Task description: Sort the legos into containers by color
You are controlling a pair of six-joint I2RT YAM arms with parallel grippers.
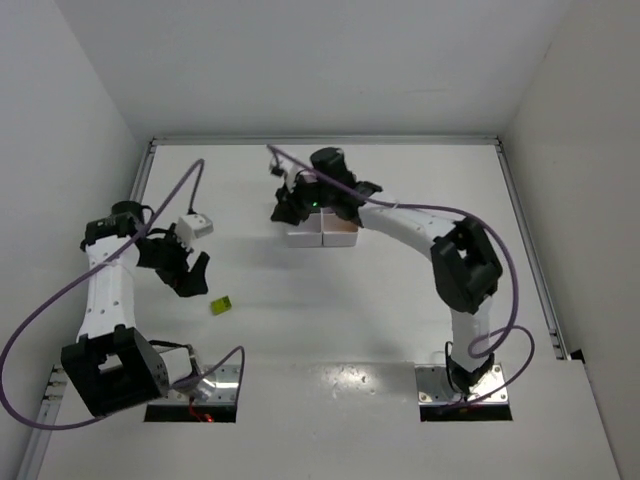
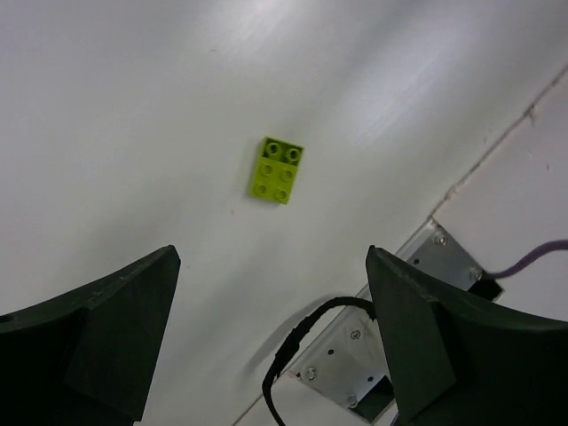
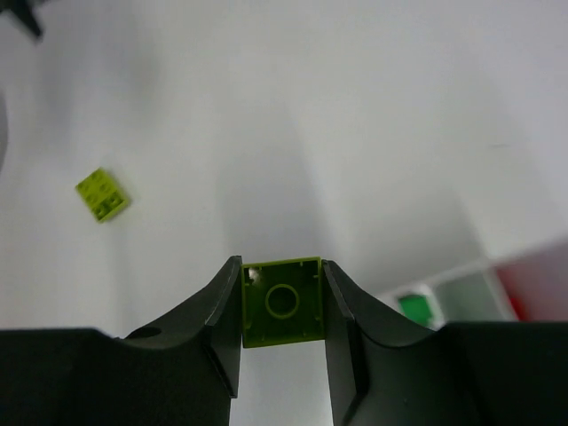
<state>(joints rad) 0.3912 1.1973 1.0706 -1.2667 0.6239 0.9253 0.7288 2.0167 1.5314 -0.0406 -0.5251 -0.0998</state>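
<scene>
White table (image 1: pixel 330 330) lying flat and catching glare near its front edge. Plain white walls (image 1: pixel 300 60) standing around it on three sides. Metal rail (image 1: pixel 320 141) running along the far edge, and another rail (image 1: pixel 528 255) going down the right side. Screwed metal plate (image 2: pixel 351 359) sitting at the table's near edge.

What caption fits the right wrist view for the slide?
Right gripper shut on a lime-yellow brick, hollow underside facing the camera; a second lime-yellow brick lies loose on the table.
</scene>
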